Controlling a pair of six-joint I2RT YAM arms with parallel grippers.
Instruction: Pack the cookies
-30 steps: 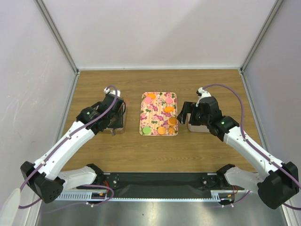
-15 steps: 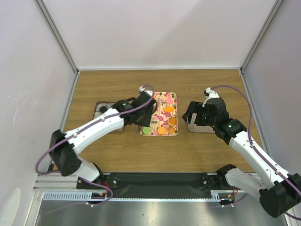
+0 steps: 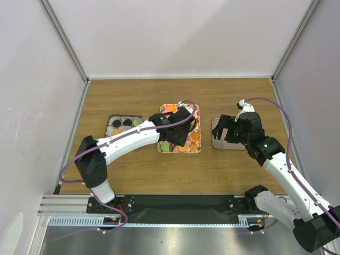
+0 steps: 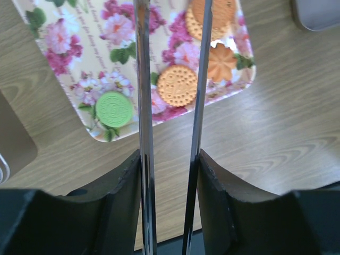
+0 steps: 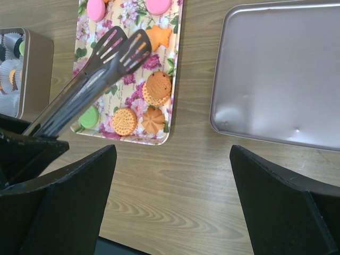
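Note:
The cookies lie on the floral tray [image 3: 195,114]: orange ones [image 3: 194,136], a green one [image 3: 166,146], pink ones [image 5: 96,9]. My left gripper [image 3: 178,133] is over the tray, shut on metal tongs [image 4: 142,106]. The silvery slotted tong tips [image 5: 119,50] hover empty above the tray's middle, slightly apart. Below them in the left wrist view are a round orange cookie [image 4: 177,85] and a green cookie [image 4: 114,109]. My right gripper [image 3: 226,129] is open and empty, above the table by the grey lid [image 3: 220,139].
The grey tin [image 3: 123,125] stands left of the tray, holding paper cups with black, green and orange cookies. The lid [image 5: 281,74] lies flat right of the tray. Side walls enclose the table.
My left arm has swung right from the tin to over the tray, carrying the tongs. My right gripper has drifted slightly to the right, uncovering more of the lid.

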